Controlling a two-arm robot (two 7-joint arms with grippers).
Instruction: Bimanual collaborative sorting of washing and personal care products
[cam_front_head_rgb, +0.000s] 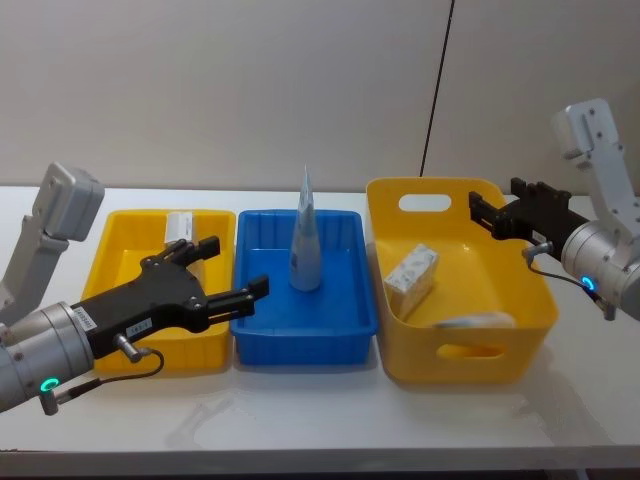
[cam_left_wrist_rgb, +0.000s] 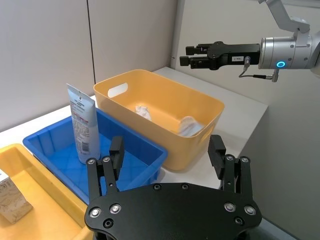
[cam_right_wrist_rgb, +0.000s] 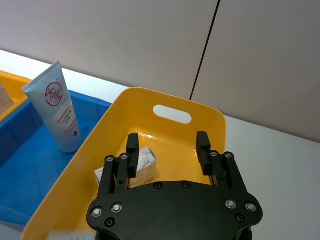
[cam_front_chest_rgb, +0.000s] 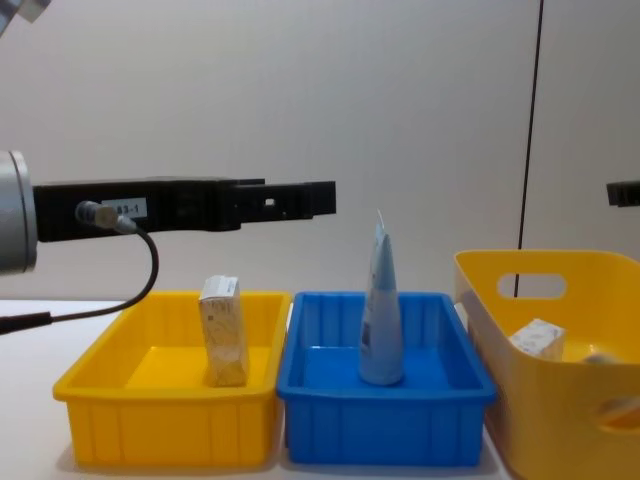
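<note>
Both jaws standing apart, holding nothing; sorting is partway along.

A carton (cam_front_head_rgb: 411, 269) is lying tilted in the yellow basket (cam_front_head_rgb: 520, 345), below and just ahead of the right gripper (cam_front_head_rgb: 478, 214), beside a pouch (cam_front_head_rgb: 475, 322) lying flat. A squeeze tube (cam_front_head_rgb: 306, 235) is standing upright in the blue tray (cam_front_head_rgb: 345, 330), just beyond the left gripper (cam_front_head_rgb: 236, 274); a second carton (cam_front_head_rgb: 179, 227) is standing in the yellow tray (cam_front_head_rgb: 215, 350) under that gripper. Likely next step: the right gripper is lining up on the basket's carton; best to come down squarely over its short faces, clearing the basket wall. Right arm is reaching level over the basket's rim; left arm is hovering level above the yellow tray, fingers aimed toward the blue one.
</note>
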